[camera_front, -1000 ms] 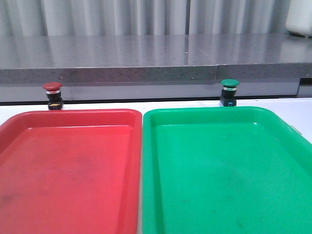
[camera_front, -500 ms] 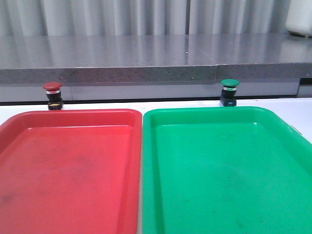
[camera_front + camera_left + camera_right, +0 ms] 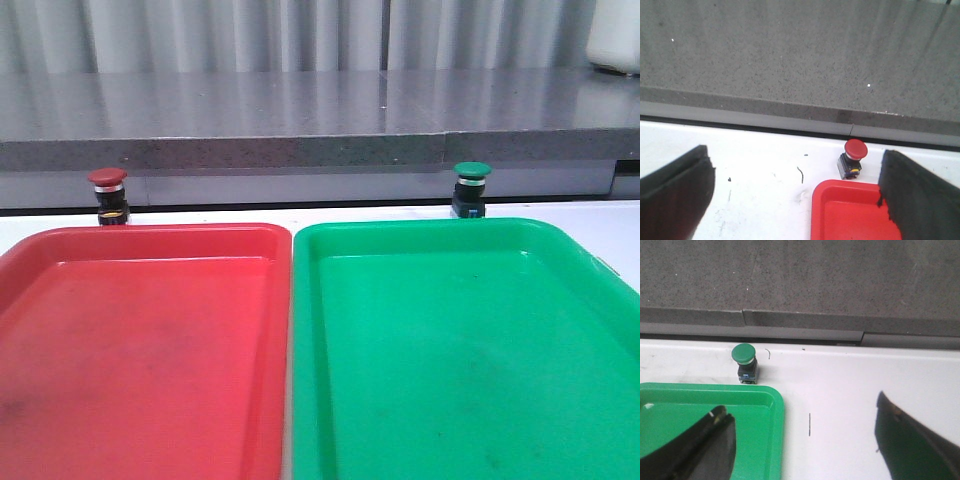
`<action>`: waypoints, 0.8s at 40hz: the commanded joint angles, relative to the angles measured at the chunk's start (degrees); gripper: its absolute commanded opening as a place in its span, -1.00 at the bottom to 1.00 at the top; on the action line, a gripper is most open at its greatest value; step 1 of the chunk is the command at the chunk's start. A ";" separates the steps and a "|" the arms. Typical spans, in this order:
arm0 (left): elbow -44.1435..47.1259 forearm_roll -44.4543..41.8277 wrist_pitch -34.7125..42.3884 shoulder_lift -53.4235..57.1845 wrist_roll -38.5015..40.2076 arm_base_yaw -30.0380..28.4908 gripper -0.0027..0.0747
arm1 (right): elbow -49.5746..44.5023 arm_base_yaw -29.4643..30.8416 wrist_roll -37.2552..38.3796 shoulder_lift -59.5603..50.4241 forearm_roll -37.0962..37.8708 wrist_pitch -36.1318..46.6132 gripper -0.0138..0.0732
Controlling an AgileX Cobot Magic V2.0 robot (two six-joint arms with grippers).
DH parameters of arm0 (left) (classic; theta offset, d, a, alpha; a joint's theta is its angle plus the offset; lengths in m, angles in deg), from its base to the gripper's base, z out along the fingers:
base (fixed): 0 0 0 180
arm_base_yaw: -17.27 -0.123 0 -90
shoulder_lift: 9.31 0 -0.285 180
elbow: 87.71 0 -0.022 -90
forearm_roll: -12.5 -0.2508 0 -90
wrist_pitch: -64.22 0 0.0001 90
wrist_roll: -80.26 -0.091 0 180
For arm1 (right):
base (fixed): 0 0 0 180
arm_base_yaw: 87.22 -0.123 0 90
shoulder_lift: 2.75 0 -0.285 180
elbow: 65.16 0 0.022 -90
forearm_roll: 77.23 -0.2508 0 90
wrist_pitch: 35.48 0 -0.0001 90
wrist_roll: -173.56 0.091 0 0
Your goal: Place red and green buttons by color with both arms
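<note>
On the white bench (image 3: 620, 225) in front of me sit the two trays, side by side and nearly touching: the red tray (image 3: 150, 240) on the left, the green tray (image 3: 420, 235) on the right. Both are bare inside as far as I can see. Behind them runs a grey stone ledge (image 3: 300, 110) with a pale curtain above it.

Comparing the front view with the two earlier pictures, I find nothing moved: trays, buttons and background match, and neither arm has entered that view. For the task, that means no pick has begun and both buttons remain to be sorted.

The left gripper (image 3: 795, 200) shows only in its wrist view, its two black fingers (image 3: 675, 192) spread wide with nothing between them. The right gripper (image 3: 805, 445) is likewise spread wide and holding nothing. Both hang above the bench, back from the buttons.

The red button (image 3: 108, 195) stands upright on the bench just beyond the far edge of the red tray, near its left corner. The green button (image 3: 470, 188) stands upright just behind the far edge of the green tray. Each already sits behind the tray of its own colour, so I judge each arm needs only a short reach, a grasp on the cap or body, and a lift over the rim.
</note>
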 commanded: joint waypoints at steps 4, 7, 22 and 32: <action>-6.43 0.37 1.90 -7.46 -1.74 5.40 0.72 | 6.58 -0.54 -0.41 6.02 -1.98 1.52 0.67; -7.93 -0.19 1.85 -10.28 -1.74 7.20 0.72 | 7.43 -0.53 -0.41 7.56 -1.98 1.25 0.67; -17.49 1.52 0.09 -25.89 -1.74 8.03 0.72 | 7.48 -0.53 -0.41 7.79 -1.98 2.97 0.67; -30.66 1.52 -6.68 -40.23 -1.74 10.33 0.72 | 7.48 -0.53 -0.41 7.79 -1.98 2.85 0.67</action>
